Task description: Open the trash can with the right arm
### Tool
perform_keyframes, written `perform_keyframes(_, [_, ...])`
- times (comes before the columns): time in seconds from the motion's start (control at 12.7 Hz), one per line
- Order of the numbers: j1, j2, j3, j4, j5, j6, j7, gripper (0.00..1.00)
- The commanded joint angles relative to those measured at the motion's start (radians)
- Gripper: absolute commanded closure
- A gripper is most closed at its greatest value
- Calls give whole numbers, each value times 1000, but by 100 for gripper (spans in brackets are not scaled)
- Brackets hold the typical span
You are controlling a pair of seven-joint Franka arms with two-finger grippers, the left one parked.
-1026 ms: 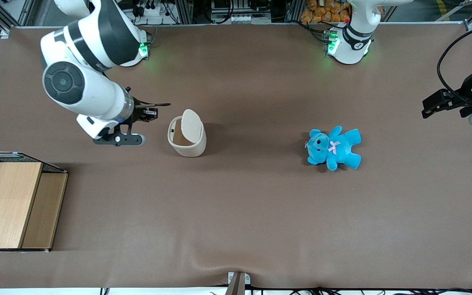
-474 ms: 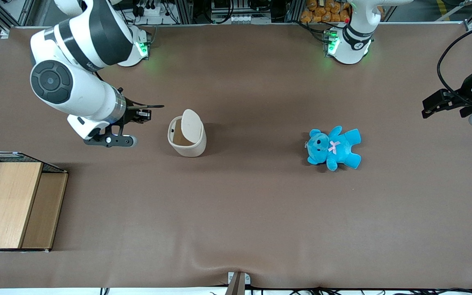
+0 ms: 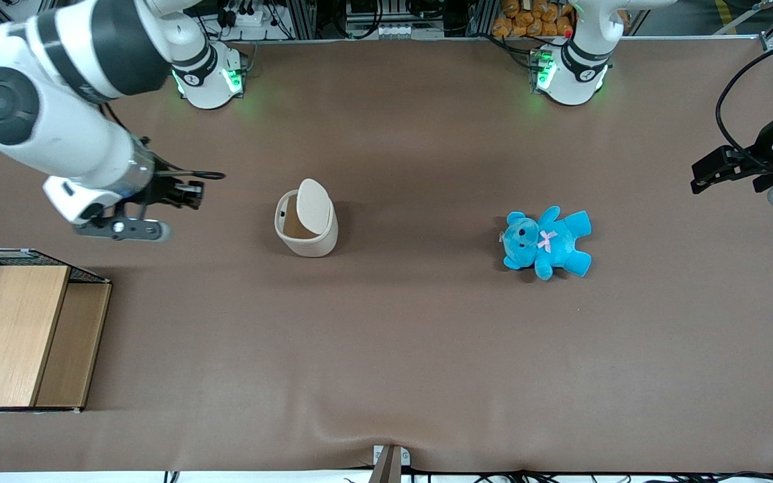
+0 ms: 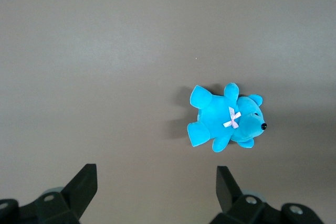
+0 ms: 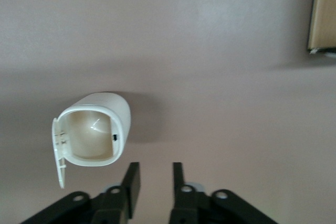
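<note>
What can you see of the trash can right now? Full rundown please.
The trash can is a small cream-white bin, rounded-square in section, looking like smooth plastic. It stands upright on the brown table, touching nothing else. Its flip lid is swung up and open, showing a tan, empty inside. The blue teddy lies well off toward the parked arm's end. The gripper hangs clear of it toward the working arm's end, fingers slightly apart and empty.

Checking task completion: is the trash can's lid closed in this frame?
No. The trash can has its lid flipped up and its tan inside exposed, while the gripper sits apart from it, touching nothing.
</note>
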Motion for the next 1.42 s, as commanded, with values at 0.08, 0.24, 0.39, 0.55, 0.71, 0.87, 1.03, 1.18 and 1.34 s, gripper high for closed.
perform_keyframes(0.08, [-111,-44,2,-3,-15,-12,-149,0])
perform_keyframes(0.24, [-178,-72,2,-3,-15,-41,-227,0])
perform_keyframes(0.39, [-214,-107,2,-4,-16,-81,-255,0])
perform_keyframes(0.55, [-227,-129,2,-3,-38,-98,-290,0])
perform_keyframes(0.71, [-269,-141,2,-3,-50,-100,-341,0])
perform_keyframes(0.87, [-305,-156,6,2,-52,-123,-364,0])
perform_keyframes(1.03, [-350,-158,11,8,-52,-150,-387,0])
perform_keyframes(1.18, [-401,-158,34,11,-52,-181,-389,0])
perform_keyframes(1.34, [-415,-170,43,12,-50,-202,-369,0])
